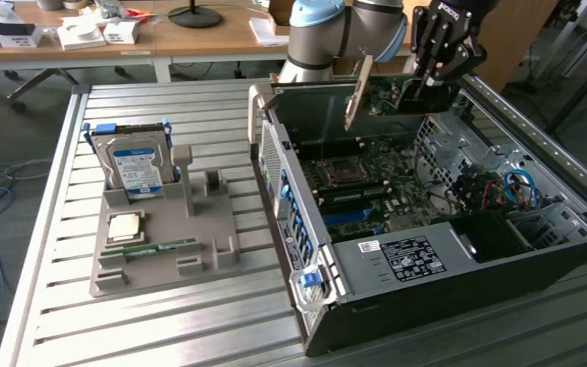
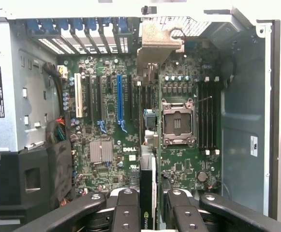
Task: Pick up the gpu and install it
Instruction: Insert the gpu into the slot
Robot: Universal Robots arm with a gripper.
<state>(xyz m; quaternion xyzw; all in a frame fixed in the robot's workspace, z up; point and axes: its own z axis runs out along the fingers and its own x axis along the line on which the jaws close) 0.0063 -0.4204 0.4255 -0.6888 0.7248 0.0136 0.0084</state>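
The gpu [image 1: 384,98] is a dark-green card with a pale metal bracket [image 1: 357,92] on one end. It hangs upright in the air over the far side of the open computer case [image 1: 396,260]. My gripper [image 1: 428,82] is shut on the card's top edge. In the wrist view the gpu [image 2: 147,159] shows edge-on between my black fingers [image 2: 125,212], with its bracket [image 2: 159,43] at the far end. It hovers above the motherboard [image 2: 106,154], between the blue expansion slot [image 2: 119,96] and the processor socket [image 2: 178,123], and is apart from the board.
A grey parts tray [image 1: 161,245] on the slatted metal table holds a boxy hard drive [image 1: 135,164], a processor chip [image 1: 125,226] and a narrow memory stick [image 1: 150,248]. Cables [image 1: 513,187] fill the case's right side. A cluttered desk [image 1: 120,34] stands behind.
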